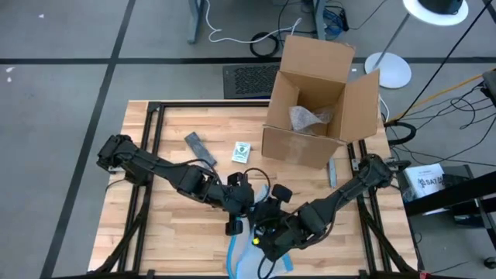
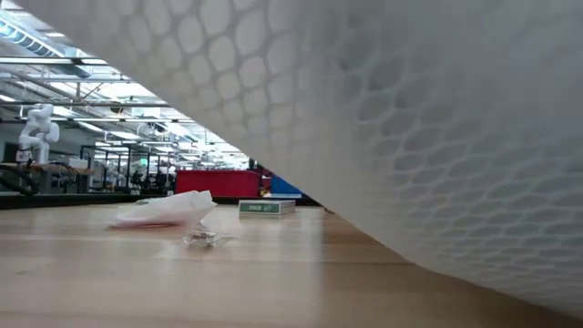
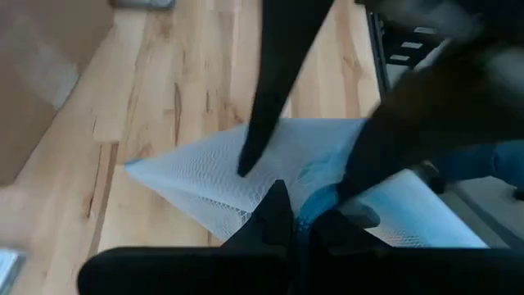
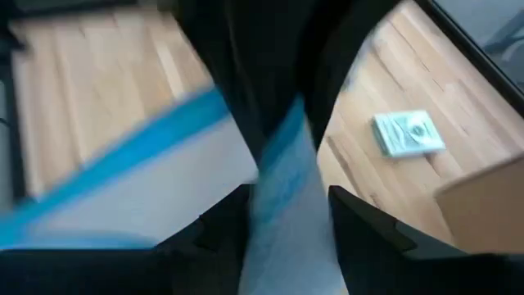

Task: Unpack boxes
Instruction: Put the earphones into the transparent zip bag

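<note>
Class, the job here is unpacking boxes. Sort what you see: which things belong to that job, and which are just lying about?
Job:
cardboard box, open
crumpled wrap inside it
blue-edged pouch in the left gripper

Lying about:
green-and-white pack
grey strip

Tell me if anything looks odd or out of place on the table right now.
The clear pouch with blue edge hangs above the near part of the table, pinched in the left gripper, and blocks most of the low view. The cardboard box sits open and askew at the far edge, crumpled wrapping inside.

Two dark, jointed arms of chunky black segments, the right hand (image 1: 267, 232) showing a small yellow spot.
</note>
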Controlling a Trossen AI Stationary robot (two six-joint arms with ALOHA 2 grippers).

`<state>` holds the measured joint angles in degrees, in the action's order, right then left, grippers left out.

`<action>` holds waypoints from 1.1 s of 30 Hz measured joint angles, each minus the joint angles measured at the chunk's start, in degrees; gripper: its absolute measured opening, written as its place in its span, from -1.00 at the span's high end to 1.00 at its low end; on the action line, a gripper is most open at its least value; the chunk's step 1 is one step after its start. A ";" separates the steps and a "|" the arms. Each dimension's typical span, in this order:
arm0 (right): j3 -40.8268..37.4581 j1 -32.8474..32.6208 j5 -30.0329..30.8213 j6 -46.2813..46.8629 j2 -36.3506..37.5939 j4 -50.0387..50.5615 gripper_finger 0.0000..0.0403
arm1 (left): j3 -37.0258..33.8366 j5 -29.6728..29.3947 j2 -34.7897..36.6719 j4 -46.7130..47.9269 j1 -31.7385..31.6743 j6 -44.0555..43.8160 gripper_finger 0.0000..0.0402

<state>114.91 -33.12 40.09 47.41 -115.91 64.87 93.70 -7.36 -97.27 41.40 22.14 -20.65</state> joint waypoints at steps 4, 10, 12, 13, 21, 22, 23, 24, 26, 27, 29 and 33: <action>-0.09 0.03 1.21 -0.26 -0.33 1.89 0.33 | 0.21 1.96 0.00 -0.50 0.03 0.19 1.00; 0.86 0.29 1.21 -6.27 -0.14 -0.84 0.41 | 0.28 4.22 0.16 -0.70 0.24 1.56 1.00; 1.41 0.36 0.85 -8.43 -0.14 -1.76 0.41 | 0.28 4.37 0.20 -0.52 0.43 1.56 1.00; 1.66 0.40 0.68 -9.44 -0.14 -2.08 0.41 | 0.30 4.60 0.24 -0.61 0.52 1.54 1.00; 1.79 0.65 0.60 -12.97 -0.14 -4.62 0.37 | 0.36 6.18 0.28 -0.29 0.85 1.55 1.00; 1.79 0.65 0.54 -13.08 -0.14 -4.71 0.38 | 0.36 6.39 0.28 -0.29 0.85 1.55 1.00; 1.79 0.65 0.60 -13.24 -0.14 -4.63 0.40 | 0.36 6.61 0.28 -0.33 0.86 1.56 1.00; 1.79 0.65 0.91 -13.46 -0.14 -4.33 0.45 | 0.36 6.79 0.28 -0.34 0.89 1.57 1.00; 1.79 0.65 1.11 -13.65 -0.14 -3.68 0.59 | 0.36 6.72 0.28 -0.24 0.97 1.78 1.00; 1.80 0.65 1.13 -13.65 -0.14 -3.33 0.69 | 0.36 6.39 0.26 -0.22 1.11 1.96 1.00; 1.84 0.65 1.19 -13.48 -0.14 -2.38 0.89 | 0.34 5.72 0.20 -0.13 1.47 2.10 1.00; 1.85 0.67 1.34 -13.38 -0.14 -1.50 0.97 | 0.30 3.51 0.12 0.18 2.22 2.58 0.94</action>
<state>116.77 -32.45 41.43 34.04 -116.05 63.37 94.00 -3.85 -97.15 41.58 24.36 -18.07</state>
